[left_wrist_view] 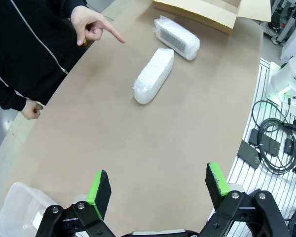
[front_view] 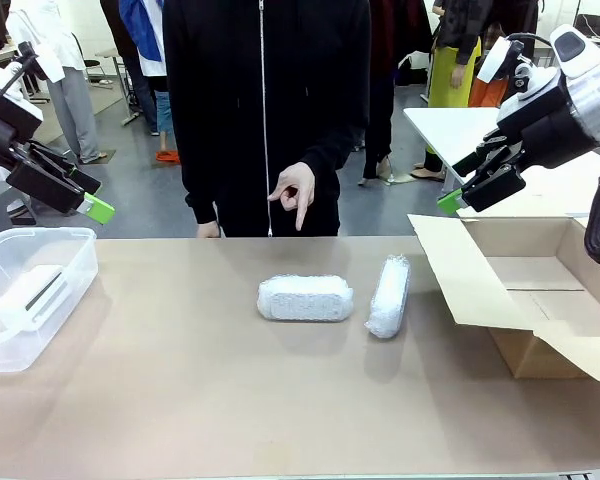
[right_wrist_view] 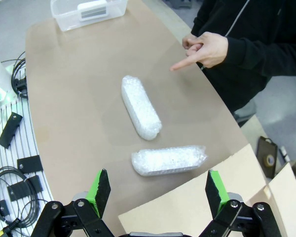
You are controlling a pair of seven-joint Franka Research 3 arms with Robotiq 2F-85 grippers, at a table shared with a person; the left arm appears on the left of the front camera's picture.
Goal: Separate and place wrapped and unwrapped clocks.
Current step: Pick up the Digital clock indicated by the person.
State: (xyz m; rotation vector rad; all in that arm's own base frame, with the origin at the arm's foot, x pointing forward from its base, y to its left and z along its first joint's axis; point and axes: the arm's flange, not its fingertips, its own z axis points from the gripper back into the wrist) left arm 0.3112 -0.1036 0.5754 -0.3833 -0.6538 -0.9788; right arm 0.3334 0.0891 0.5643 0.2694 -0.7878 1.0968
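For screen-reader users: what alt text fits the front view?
A crosswise bubble-wrap bundle and a lengthwise bubble-wrap bundle lie apart mid-table, a person's hand pointing down toward them from the far side. A clear bin at left holds a white clock; an open cardboard box sits at right. The left gripper and right gripper hang open above either end.
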